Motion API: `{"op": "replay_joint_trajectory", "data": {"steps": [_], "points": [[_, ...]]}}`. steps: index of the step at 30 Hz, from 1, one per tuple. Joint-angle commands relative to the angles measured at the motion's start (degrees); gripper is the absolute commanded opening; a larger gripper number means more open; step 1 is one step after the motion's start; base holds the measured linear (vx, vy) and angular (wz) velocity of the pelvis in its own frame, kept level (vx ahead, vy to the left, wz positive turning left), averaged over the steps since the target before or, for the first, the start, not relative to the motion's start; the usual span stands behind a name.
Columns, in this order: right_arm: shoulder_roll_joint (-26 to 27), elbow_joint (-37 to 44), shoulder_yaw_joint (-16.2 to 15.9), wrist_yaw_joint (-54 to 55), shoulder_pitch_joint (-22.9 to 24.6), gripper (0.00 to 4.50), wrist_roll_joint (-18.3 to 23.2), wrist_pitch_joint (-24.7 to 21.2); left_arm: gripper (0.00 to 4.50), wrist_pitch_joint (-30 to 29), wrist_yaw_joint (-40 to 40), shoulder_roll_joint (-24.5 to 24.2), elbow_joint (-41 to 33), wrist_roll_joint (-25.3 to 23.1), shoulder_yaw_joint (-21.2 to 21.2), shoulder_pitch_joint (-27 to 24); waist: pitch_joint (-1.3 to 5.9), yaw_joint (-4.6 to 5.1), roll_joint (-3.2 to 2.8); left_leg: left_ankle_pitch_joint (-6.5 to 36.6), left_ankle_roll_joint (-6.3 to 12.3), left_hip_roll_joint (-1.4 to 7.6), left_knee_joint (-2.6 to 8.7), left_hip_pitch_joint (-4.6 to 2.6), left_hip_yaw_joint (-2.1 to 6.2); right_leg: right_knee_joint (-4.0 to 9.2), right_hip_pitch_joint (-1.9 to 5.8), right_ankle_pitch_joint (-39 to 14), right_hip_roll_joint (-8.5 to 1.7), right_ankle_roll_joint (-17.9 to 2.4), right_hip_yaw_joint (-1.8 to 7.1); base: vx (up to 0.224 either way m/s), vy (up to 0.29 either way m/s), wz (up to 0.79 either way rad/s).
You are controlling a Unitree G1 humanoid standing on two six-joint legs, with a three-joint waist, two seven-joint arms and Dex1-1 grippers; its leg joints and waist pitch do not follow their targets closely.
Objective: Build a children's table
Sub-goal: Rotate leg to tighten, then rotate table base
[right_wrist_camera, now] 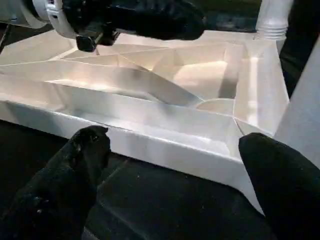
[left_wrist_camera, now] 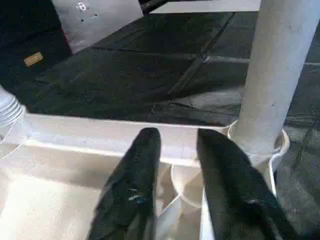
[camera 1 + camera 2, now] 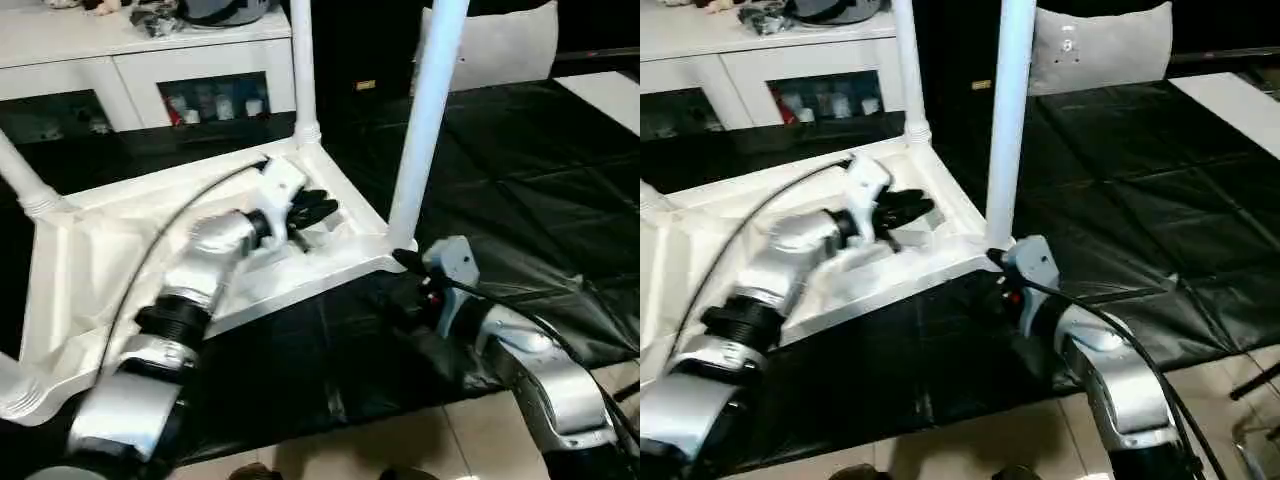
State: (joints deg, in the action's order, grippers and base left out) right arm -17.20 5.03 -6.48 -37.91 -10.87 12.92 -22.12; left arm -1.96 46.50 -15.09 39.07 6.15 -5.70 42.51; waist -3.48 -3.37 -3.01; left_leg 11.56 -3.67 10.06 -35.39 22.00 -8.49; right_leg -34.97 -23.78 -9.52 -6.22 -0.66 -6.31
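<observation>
— What do the head views give you?

— The children's table (image 3: 90, 250) lies upside down on a black mat (image 3: 520, 190), ribbed underside facing up. Legs stand up from its corner sockets: one leg (image 3: 428, 110) at the near right corner, another leg (image 3: 303, 70) at the far right corner, a third leg (image 3: 20, 175) at the far left, leaning out of the picture. A fourth leg's base (image 3: 18, 385) shows at the near left corner. Behind stands a white cabinet (image 3: 130, 70) with glass doors, and a grey cushion (image 3: 1100, 45) leans further right.

— And the arms?

— The left gripper (image 3: 312, 212) hangs over the underside near the far right corner, its black fingers a little apart, holding nothing. The right gripper (image 3: 990, 290) hovers low over the mat, just beside the table's near rim, below the near right leg.

— The left wrist view?

— Its two fingers (image 2: 135, 185) point over the ribs toward the rim, with a narrow gap between them and nothing in it. The near right leg (image 2: 275, 75) rises from its socket just beside them.

— The right wrist view?

— Its fingers (image 1: 70, 180) are spread wide, level with the table's outer rim (image 1: 165, 145), gripping nothing. The left gripper (image 1: 150, 20) hovers above the ribs beyond.
</observation>
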Motion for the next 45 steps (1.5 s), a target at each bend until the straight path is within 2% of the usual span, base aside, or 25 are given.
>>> {"op": "replay_joint_trajectory", "data": {"steps": [1,2,3,4,5,6,7,8,10,11,12,14,16,18,19,21,22,23,24,25,27,29,31,37,45], "points": [[0.06,-0.5,-0.25,-0.29,-1.24,4.5,0.28,0.55,1.68,-1.22,2.22,-1.09,-1.94,0.44,-0.19,-0.35,4.31,-0.3,0.96,7.99,4.24,2.37,4.54,0.03,0.28,4.32,3.85,-14.91,-2.81,-10.21,2.93,0.0,0.0,0.0],[0.58,-2.05,-0.52,-0.4,-2.72,4.5,0.05,1.04,1.76,-2.36,4.29,-3.41,-5.46,0.17,-0.71,-2.56,4.27,-0.48,0.62,8.57,4.01,2.43,4.51,-0.28,0.25,4.41,3.61,-15.12,-2.85,-10.33,2.98,0.0,0.0,0.0],[0.85,-2.68,-0.63,-0.41,-3.32,4.5,-0.04,1.18,1.77,-3.09,4.97,-4.49,-7.24,0.16,-0.78,-3.76,4.16,-0.08,0.81,8.99,3.59,2.55,4.81,0.15,0.37,4.22,3.96,-15.06,-2.93,-10.67,3.03,0.0,0.0,0.0],[1.7,-4.73,-1.05,-0.55,-5.17,4.5,-0.36,1.78,1.75,-5.64,7.1,-8.11,-13.3,0.48,-0.83,-7.85,4.42,-0.28,0.66,8.99,2.99,2.75,4.69,-0.25,0.46,3.87,3.8,-14.12,-3.18,-11.04,3.14,0.0,0.0,0.0],[2.09,-5.68,-1.29,-0.67,-5.97,4.5,-0.55,2.13,1.8,-6.98,8.02,-9.88,-16.34,0.88,-0.68,-9.95,4.53,0.12,0.56,8.52,2.58,3.0,4.91,0.06,0.68,3.21,4.05,-12.74,-3.35,-11.67,3.12,0.0,0.0,0.0],[2.09,-5.68,-1.29,-0.67,-5.97,4.5,-0.55,2.13,1.94,-6.98,8.02,-9.88,-16.34,0.88,-0.68,-9.95,4.27,0.44,0.55,8.65,2.82,2.83,4.98,0.07,0.39,3.6,3.77,-12.87,-2.86,-11.49,3.13,0.0,0.0,0.0],[2.48,-6.68,-1.59,-0.8,-6.69,4.5,-0.75,2.43,1.94,-8.71,8.51,-11.51,-19.5,1.49,-0.19,-12.16,4.44,0.33,0.6,9.05,2.59,2.79,4.63,-0.71,0.13,3.47,3.36,-12.18,-2.8,-12.22,3.29,0.0,0.0,0.0],[3.38,-8.63,-1.99,-0.68,-7.88,4.5,-1.04,2.95,2.2,-11.37,9.64,-14.24,-25.12,2.95,0.51,-15.97,4.7,0.01,0.68,7.5,2.74,2.94,4.71,-0.39,0.33,2.76,3.72,-10.63,-3.08,-12.96,3.28,0.0,0.0,0.0],[4.96,-12.18,-2.96,-0.38,-9.89,4.5,-1.68,4.16,2.17,-15.84,11.75,-18.61,-34.27,5.22,1.53,-22.26,4.13,0.32,1.07,9.17,2.61,3.07,5.14,-0.27,0.21,3.05,3.36,-12.27,-2.79,-13.17,3.24,0.0,0.0,0.0],[5.89,-14.0,-3.49,-0.4,-10.87,4.5,-1.99,5.16,2.21,-17.97,12.33,-20.13,-37.96,5.99,1.87,-24.84,4.0,0.24,0.66,11.11,1.87,3.04,5.21,-0.7,0.02,3.23,3.0,-14.27,-2.66,-13.03,3.32,0.0,0.0,0.0],[5.94,-14.12,-3.52,-0.41,-10.94,4.5,-2.0,5.24,2.33,-18.12,12.35,-20.19,-38.17,6.02,1.9,-24.97,3.93,0.28,0.64,11.64,1.53,3.07,5.25,-0.73,0.07,3.32,3.01,-14.58,-2.68,-12.96,3.39,0.0,0.0,0.0],[7.93,-18.14,-4.28,0.06,-13.22,4.5,-2.48,6.73,2.6,-22.39,12.25,-21.78,-44.31,6.59,2.42,-28.73,3.68,-0.38,0.82,14.14,0.74,2.86,5.3,-1.63,-0.29,3.86,2.38,-16.25,-2.36,-12.47,3.66,0.0,0.0,0.0],[8.91,-19.94,-4.44,0.73,-14.32,4.5,-2.78,7.04,2.59,-24.11,11.77,-22.2,-46.53,6.73,2.48,-30.0,3.34,-0.14,0.94,16.55,-0.63,2.99,5.85,-0.84,0.05,3.5,3.01,-18.42,-2.5,-11.73,3.65,0.0,0.0,0.0],[11.46,-24.31,-4.06,3.18,-17.04,4.5,-3.3,7.89,2.96,-27.89,10.84,-22.84,-50.32,7.68,2.5,-32.17,3.05,0.24,0.79,20.97,-1.93,2.83,6.04,-1.29,0.24,4.11,2.76,-23.51,-2.59,-10.42,3.75,0.0,0.0,0.0],[12.22,-25.9,-3.82,4.35,-17.99,4.5,-3.62,8.3,3.04,-28.36,10.49,-23.17,-51.06,7.09,2.2,-32.79,3.15,0.21,0.48,21.95,-2.61,2.77,6.02,-1.63,0.22,4.34,2.48,-23.8,-2.54,-10.05,3.89,0.0,0.0,0.0],[13.67,-29.86,-3.31,6.87,-20.02,4.5,-4.78,10.32,3.03,-30.52,9.16,-24.53,-53.93,6.6,1.49,-34.57,3.14,0.46,0.44,22.51,-3.07,2.69,6.11,-1.42,0.38,4.17,2.64,-23.2,-2.46,-9.97,3.98,0.0,0.0,0.0],[14.62,-32.31,-2.94,9.04,-21.33,4.5,-5.55,11.57,3.02,-32.0,8.79,-25.34,-55.52,6.31,0.87,-35.7,3.2,0.32,0.01,22.53,-3.01,2.58,6.02,-1.79,0.33,4.3,2.45,-22.87,-2.33,-9.93,4.09,0.0,0.0,0.0],[15.41,-34.61,-2.48,11.4,-22.56,4.5,-6.24,12.86,3.21,-33.53,8.36,-25.63,-56.98,6.11,0.54,-36.57,3.17,0.7,0.27,22.12,-3.25,2.66,6.05,-1.47,0.35,4.06,2.53,-21.53,-2.33,-10.58,4.2,0.0,0.0,0.0],[16.05,-36.47,-1.92,13.79,-23.64,4.5,-6.75,13.68,3.46,-35.1,7.78,-25.58,-57.87,5.93,0.37,-37.06,3.17,0.59,-0.29,22.1,-3.4,2.59,6.04,-1.49,0.39,4.01,2.61,-21.6,-2.28,-10.6,4.2,0.0,0.0,0.0],[16.61,-38.39,-1.21,15.93,-24.76,4.5,-7.06,14.29,3.42,-36.91,7.12,-25.63,-58.76,5.8,0.28,-37.31,3.33,0.62,-0.05,21.52,-3.53,2.54,5.86,-1.78,0.15,4.03,2.34,-20.6,-2.17,-11.01,4.3,0.0,0.0,0.0],[17.23,-41.4,0.16,19.72,-26.49,4.5,-7.46,15.42,3.4,-38.86,5.68,-25.99,-59.51,4.13,-0.87,-37.47,3.39,0.58,-0.08,20.37,-3.26,2.44,5.77,-1.57,0.11,3.93,2.65,-19.21,-1.96,-11.34,4.3,0.0,0.0,0.0],[17.49,-44.06,1.65,23.23,-27.79,4.5,-7.69,16.45,3.86,-39.93,4.66,-26.4,-59.55,2.96,-2.58,-37.74,3.44,0.63,-0.17,19.6,-3.44,2.43,5.68,-1.57,0.04,3.74,2.75,-17.9,-1.78,-11.39,4.22,0.0,0.0,0.0],[17.48,-45.66,2.71,25.48,-28.4,4.5,-7.81,17.57,3.85,-40.43,3.93,-26.27,-59.42,2.81,-3.25,-37.96,3.54,0.52,-0.23,19.22,-3.24,2.37,5.56,-1.66,-0.08,3.79,2.7,-17.02,-1.73,-11.48,4.22,0.0,0.0,0.0],[16.23,-50.95,7.18,32.2,-30.95,4.5,-7.17,20.7,4.41,-40.15,2.31,-26.28,-58.02,-0.04,-6.4,-37.77,3.67,0.24,-0.53,19.31,-3.36,2.36,5.5,-1.98,-0.19,3.55,2.57,-15.03,-1.5,-11.99,4.09,0.0,0.0,0.0],[11.86,-57.7,11.47,37.47,-33.74,4.5,-6.48,24.84,4.47,-39.3,-1.74,-25.18,-55.77,-3.91,-9.28,-36.64,3.6,-0.05,0.04,19.85,-2.96,2.22,5.32,-1.98,-0.34,3.9,2.65,-17.79,-1.58,-10.71,4.0,0.0,0.0,0.0]]}}
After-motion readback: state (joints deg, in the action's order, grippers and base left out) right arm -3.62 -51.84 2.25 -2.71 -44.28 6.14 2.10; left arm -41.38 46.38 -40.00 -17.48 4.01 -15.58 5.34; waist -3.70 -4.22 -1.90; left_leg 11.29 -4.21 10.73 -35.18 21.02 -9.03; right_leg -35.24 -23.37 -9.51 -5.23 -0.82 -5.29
